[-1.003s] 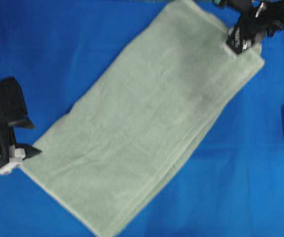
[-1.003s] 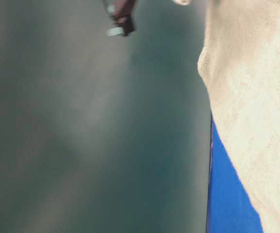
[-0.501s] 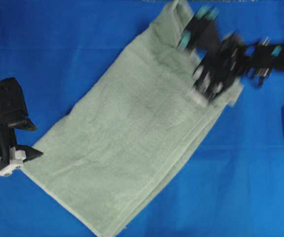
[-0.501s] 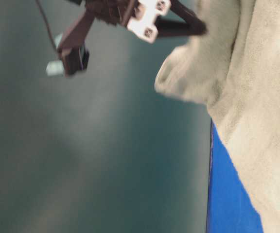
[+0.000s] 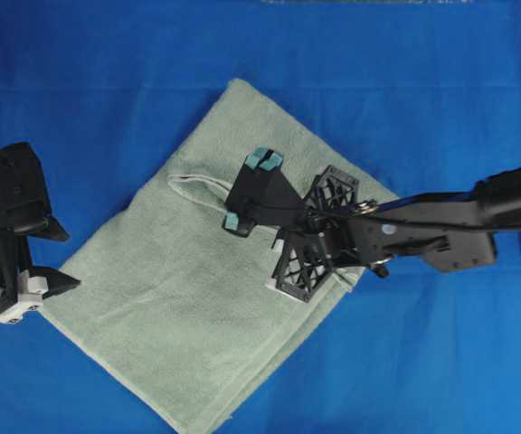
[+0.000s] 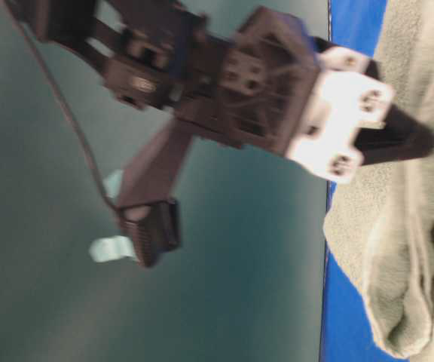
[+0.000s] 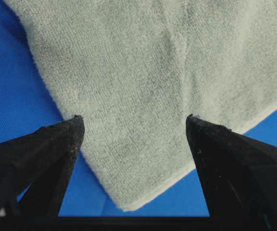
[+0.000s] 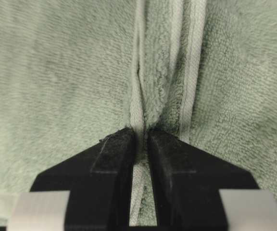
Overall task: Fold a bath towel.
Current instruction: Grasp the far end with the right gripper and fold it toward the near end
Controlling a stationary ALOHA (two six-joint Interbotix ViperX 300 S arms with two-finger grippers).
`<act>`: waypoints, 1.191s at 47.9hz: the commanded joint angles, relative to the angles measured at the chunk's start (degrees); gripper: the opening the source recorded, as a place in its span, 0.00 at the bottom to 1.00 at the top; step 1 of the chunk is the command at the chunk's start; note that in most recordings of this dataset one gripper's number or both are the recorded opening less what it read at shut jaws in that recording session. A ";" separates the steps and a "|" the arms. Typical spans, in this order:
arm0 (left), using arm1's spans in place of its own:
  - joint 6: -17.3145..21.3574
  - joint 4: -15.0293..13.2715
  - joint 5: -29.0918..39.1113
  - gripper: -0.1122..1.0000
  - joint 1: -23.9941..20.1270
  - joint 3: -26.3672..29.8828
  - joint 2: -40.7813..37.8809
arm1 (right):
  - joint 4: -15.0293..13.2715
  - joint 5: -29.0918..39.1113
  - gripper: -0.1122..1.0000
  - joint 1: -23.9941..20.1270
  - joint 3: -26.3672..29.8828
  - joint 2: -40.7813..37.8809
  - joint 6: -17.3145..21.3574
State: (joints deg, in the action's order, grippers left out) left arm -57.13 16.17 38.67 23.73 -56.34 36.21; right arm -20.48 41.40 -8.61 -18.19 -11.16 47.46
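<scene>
Towel (image 5: 179, 289) lies diagonally mid-table on the blue cloth (image 5: 441, 81), far end doubled over toward centre. Right gripper (image 8: 142, 139) pinches the hemmed edge – carrying the fold across. Left gripper (image 7: 133, 130) sits spread wide at the near-left corner – poised, not gripping.

You've got a fuzzy matt terry-cloth bath towel (image 5: 197, 298), flat woven hem, on smooth blue cloth (image 5: 441, 90); fingers (image 7: 42, 154) matt black plastic.
</scene>
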 commanded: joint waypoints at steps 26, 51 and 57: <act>4.13 0.26 -1.41 0.84 0.00 1.49 0.09 | 0.44 -3.96 0.68 -0.44 0.97 0.62 -0.70; 37.97 0.18 -15.56 0.84 9.05 2.64 0.09 | -1.49 -1.85 0.71 2.99 -8.17 15.91 -0.26; 49.13 0.00 -21.36 0.82 10.99 2.81 0.00 | -1.49 -3.96 0.71 4.22 -10.90 17.84 -0.18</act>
State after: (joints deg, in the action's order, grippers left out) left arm -11.69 16.17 20.57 33.84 -55.02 36.21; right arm -21.71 38.67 -4.66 -28.65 4.39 47.46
